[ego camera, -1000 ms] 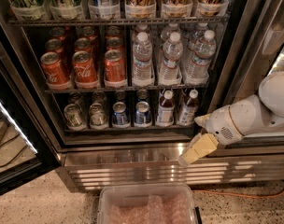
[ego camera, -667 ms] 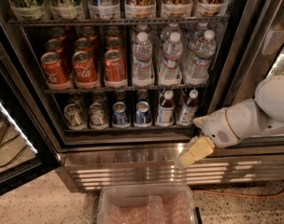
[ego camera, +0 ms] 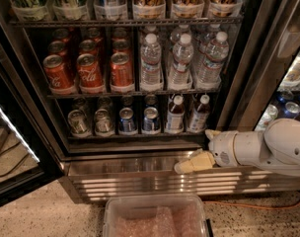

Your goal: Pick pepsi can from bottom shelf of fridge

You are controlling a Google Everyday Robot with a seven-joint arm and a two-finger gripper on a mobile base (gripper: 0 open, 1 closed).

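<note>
Pepsi can (ego camera: 151, 121) stands upright on the bottom shelf (ego camera: 110, 137) of the fridge (ego camera: 115, 168), at the front rail. Just left of it is a second blue can (ego camera: 126, 121), and farther left two silver cans (ego camera: 91, 123). Just right of the pepsi can are two dark bottles (ego camera: 187, 113) with white caps. On the rack above it, red Coke cans (ego camera: 89, 72) sit to the left and water bottles (ego camera: 182, 60) to the right.

The gripper (ego camera: 193, 150) hangs outside the fridge, below and to the right of the pepsi can, in front of the steel sill and well apart from the can. Its fingers (ego camera: 194, 162) are spread and grip nothing. One points left along the sill, and the other shows only as a short tip near the corner of the bottom shelf. The white arm (ego camera: 268, 148) reaches in from the right, lower than the pepsi can.

Against the earlier frame, the arm has dropped, and the long finger lies flatter, its tip farther left and closer under the pepsi can. The cans and bottles have not moved.

Straight below the pepsi can, past the slatted grille (ego camera: 140, 185), is a clear bin (ego camera: 110, 216).
</note>
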